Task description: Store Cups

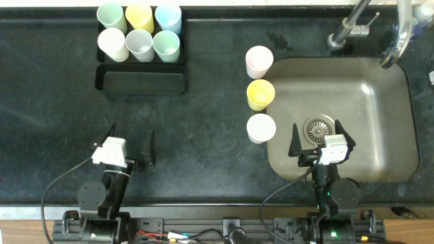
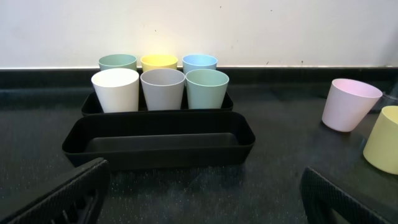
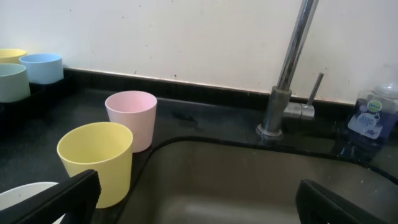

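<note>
Three loose cups stand in a line on the dark counter beside the sink's left rim: a pink cup (image 1: 259,61) (image 3: 131,118) (image 2: 349,104), a yellow cup (image 1: 260,94) (image 3: 97,160) (image 2: 385,139) and a white cup (image 1: 261,127) (image 3: 25,196). A black tray (image 1: 141,81) (image 2: 159,140) at the back left has an empty near compartment. Behind it stand several cups (image 1: 139,32) (image 2: 163,81) in two rows. My left gripper (image 1: 130,144) (image 2: 205,193) is open near the counter's front. My right gripper (image 1: 319,139) (image 3: 199,202) is open over the sink, right of the white cup.
The steel sink (image 1: 380,102) with its drain (image 1: 319,127) takes up the right side. A tap (image 1: 352,24) (image 3: 289,68) stands behind it, with a soap bottle (image 3: 373,118) to its right. A wall runs along the counter's back edge.
</note>
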